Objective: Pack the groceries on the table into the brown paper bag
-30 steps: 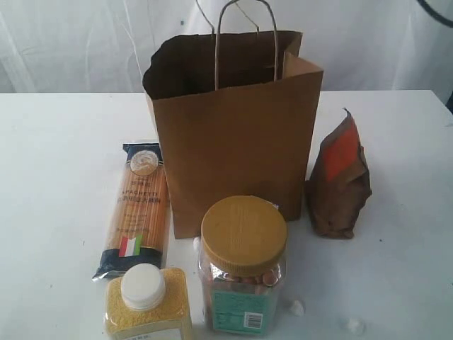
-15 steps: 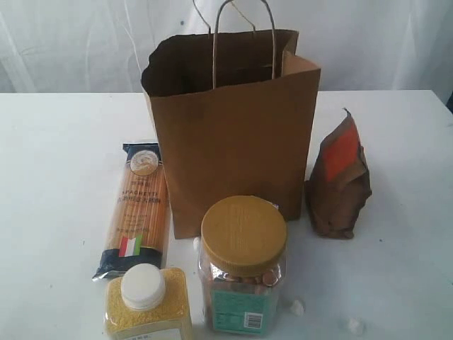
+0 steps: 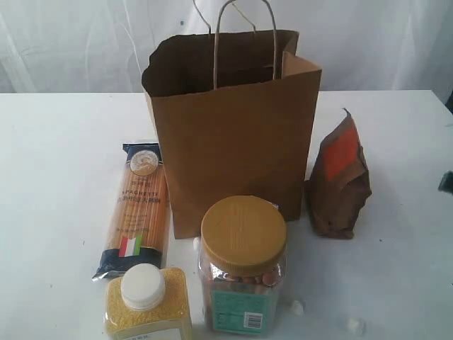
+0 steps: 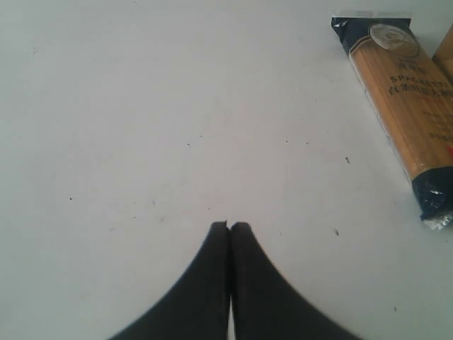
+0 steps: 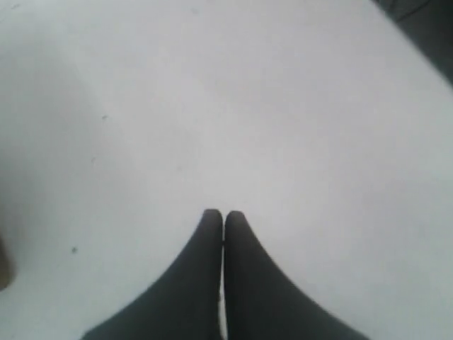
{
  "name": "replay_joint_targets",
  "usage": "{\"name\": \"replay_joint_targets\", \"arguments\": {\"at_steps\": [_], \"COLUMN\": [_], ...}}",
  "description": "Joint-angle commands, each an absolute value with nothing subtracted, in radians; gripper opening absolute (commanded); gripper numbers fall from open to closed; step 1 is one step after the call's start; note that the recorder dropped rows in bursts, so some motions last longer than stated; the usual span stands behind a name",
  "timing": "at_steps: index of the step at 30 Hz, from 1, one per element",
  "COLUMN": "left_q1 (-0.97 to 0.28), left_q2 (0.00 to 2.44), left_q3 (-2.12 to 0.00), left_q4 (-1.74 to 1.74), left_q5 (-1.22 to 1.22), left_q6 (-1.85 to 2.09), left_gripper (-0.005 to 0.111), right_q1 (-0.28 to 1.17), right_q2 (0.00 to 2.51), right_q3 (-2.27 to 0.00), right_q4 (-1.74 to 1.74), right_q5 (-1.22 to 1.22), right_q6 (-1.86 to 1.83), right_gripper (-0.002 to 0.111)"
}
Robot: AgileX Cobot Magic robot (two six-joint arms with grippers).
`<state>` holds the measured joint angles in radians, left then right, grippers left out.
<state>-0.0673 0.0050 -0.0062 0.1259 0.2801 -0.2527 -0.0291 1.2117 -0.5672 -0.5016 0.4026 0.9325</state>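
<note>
The brown paper bag (image 3: 233,142) stands open in the middle of the white table (image 3: 56,177). Left of it lies the spaghetti packet (image 3: 136,209), also seen in the left wrist view (image 4: 407,106). In front stand the yellow-lidded jar (image 3: 243,262) and the white-capped grain bottle (image 3: 147,301). The brown orange-labelled pouch (image 3: 340,180) stands upright right of the bag. A white-blue sliver (image 3: 274,207) peeks out behind the jar. The tin can is out of view. My left gripper (image 4: 230,225) is shut and empty over bare table. My right gripper (image 5: 224,212) is shut and empty too.
Two tiny white lumps (image 3: 297,307) (image 3: 355,326) lie near the front right. A dark shape (image 3: 446,182) shows at the right edge of the exterior view. The table's dark edge (image 5: 425,28) shows in the right wrist view.
A dark shape has come into the exterior view at the right edge. The groceries have not moved; the bag's rim shifted slightly.
</note>
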Motion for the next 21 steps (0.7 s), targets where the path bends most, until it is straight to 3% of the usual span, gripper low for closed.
{"name": "replay_joint_targets", "arguments": {"at_steps": [1,7,21], "left_q1": [-0.072,-0.072,-0.072], "left_q2": [0.0,0.0,0.0], "left_q3": [0.0,0.0,0.0], "left_q4": [0.127,0.127,0.127], "left_q5": [0.28,0.28,0.28], "left_q6": [-0.254,-0.254,-0.254], "left_gripper": [0.0,0.0,0.0], "right_q1": [-0.01,-0.01,-0.01], "right_q2": [1.07,0.782,0.222], "right_q3": [-0.326,-0.046,-0.049], "right_q4": [-0.499,-0.536,-0.502], "right_q5": [0.081,-0.344,-0.296], "right_q6": [0.943,0.734,0.717], "right_gripper": [0.0,0.0,0.0]}}
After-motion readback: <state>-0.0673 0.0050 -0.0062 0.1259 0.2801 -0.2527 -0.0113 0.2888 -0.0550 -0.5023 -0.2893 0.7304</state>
